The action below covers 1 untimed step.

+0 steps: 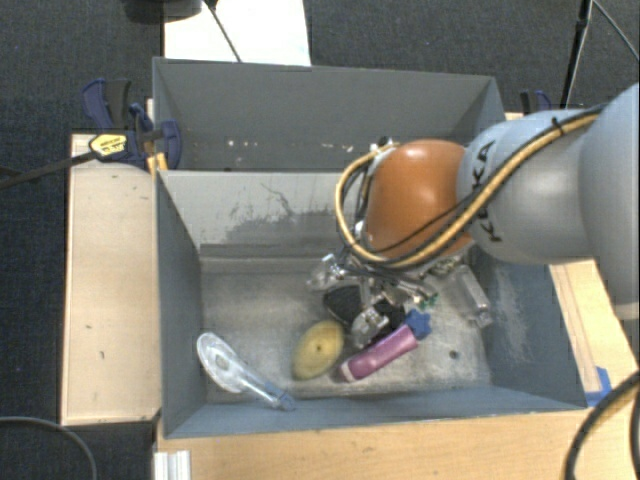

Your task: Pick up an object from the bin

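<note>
Where the pincer (375, 313) hangs: low over the middle of the bin (180, 298) floor, under the arm's orange cover (415, 198), with the arm coming in from the right.
Grip: lost among metal parts and clutter; I cannot tell whether it is open or closed, or whether it has hold of anything.
Nearest thing: a black lump (343, 300), touching or just beside the pincer on its left.
Just in front: a purple tube (380, 354) lying slantwise, its upper end by a blue cap (418, 324).
Left of the tube: a yellow round thing (318, 351), perhaps a lemon, just beside it.
Front left corner: a clear spoon (232, 370), well apart from the pincer.
Right of the pincer: a clear stick (470, 296), near the right wall.
</note>
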### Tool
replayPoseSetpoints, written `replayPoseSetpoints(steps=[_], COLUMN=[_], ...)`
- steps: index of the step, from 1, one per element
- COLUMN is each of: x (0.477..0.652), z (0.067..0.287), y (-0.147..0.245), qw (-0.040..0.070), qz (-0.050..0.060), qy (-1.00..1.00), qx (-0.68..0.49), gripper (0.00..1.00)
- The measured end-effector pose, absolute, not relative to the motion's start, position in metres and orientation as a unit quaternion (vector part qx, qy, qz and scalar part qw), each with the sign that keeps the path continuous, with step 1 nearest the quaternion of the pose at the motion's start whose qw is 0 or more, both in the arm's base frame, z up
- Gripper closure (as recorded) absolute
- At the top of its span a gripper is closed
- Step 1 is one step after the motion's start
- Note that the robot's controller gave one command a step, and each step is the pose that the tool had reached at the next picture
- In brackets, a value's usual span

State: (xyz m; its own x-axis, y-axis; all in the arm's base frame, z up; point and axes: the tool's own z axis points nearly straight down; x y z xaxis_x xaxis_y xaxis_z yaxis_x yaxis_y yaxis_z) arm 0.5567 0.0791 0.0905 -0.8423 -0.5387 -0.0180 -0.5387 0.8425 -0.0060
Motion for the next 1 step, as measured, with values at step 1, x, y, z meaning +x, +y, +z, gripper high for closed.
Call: replayPoseSetpoints(steps=[1], x=[0.5524], z=[0.0842], y=[0.0773], qw=[0.002], qz=[0.001], qy=[0.960], qx=[-0.279], gripper=[1.00])
